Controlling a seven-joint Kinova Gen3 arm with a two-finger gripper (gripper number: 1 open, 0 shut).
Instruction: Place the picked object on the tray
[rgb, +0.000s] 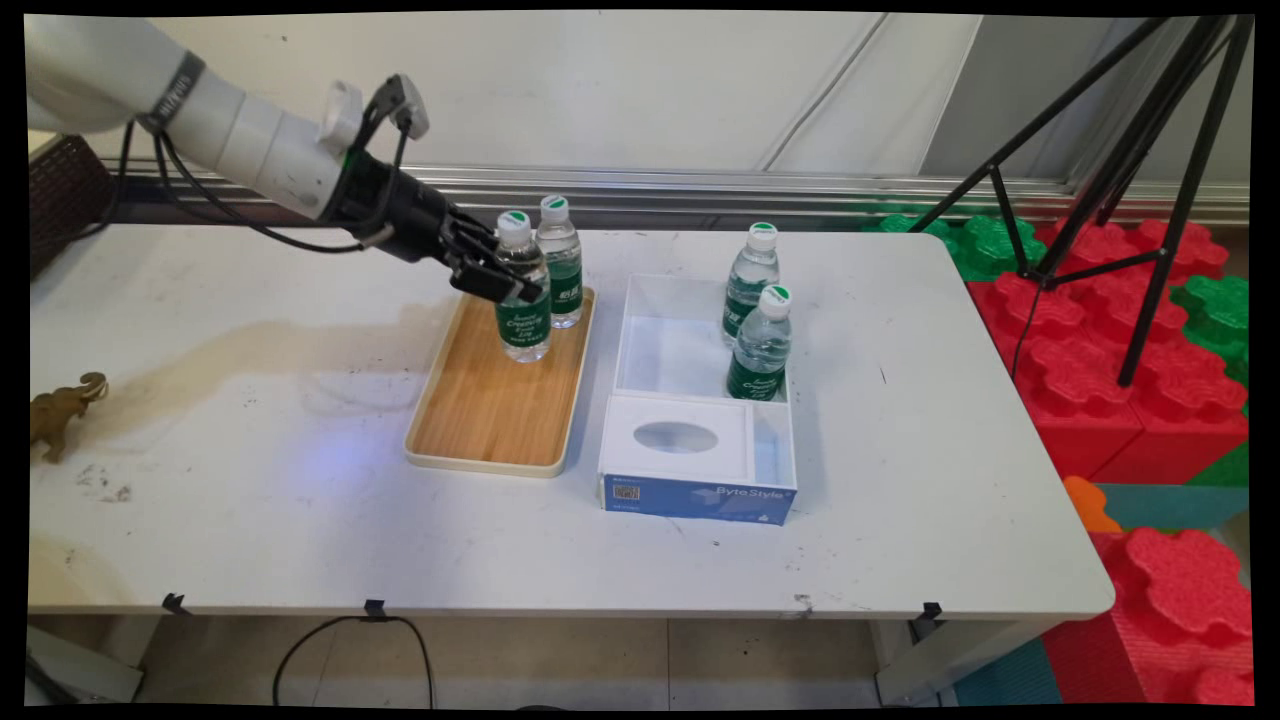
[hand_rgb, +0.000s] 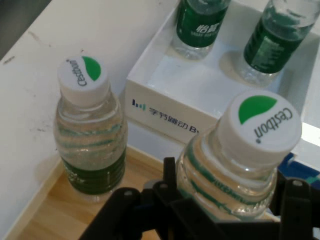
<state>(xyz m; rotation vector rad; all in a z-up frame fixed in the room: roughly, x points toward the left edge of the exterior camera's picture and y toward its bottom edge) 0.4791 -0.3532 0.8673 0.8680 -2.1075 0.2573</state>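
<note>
Look at your fingers (rgb: 497, 281): they sit on both sides of the near bottle (rgb: 522, 290), just under its white cap, and they look clamped on it. The bottle is held straight up, its long way running up and down, in the air above the far end of the wooden tray (rgb: 495, 420). Just behind your fingers stands a second bottle (rgb: 560, 262), very close to the one you hold, so it could get bumped. Past your fingers, off to the side away from the arm, sits a white box (rgb: 700, 470) on the desk (rgb: 250, 520), with two more bottles (rgb: 760, 345) standing in its far part. A small toy elephant (rgb: 62, 410) is far off, back by the arm's side.
</note>
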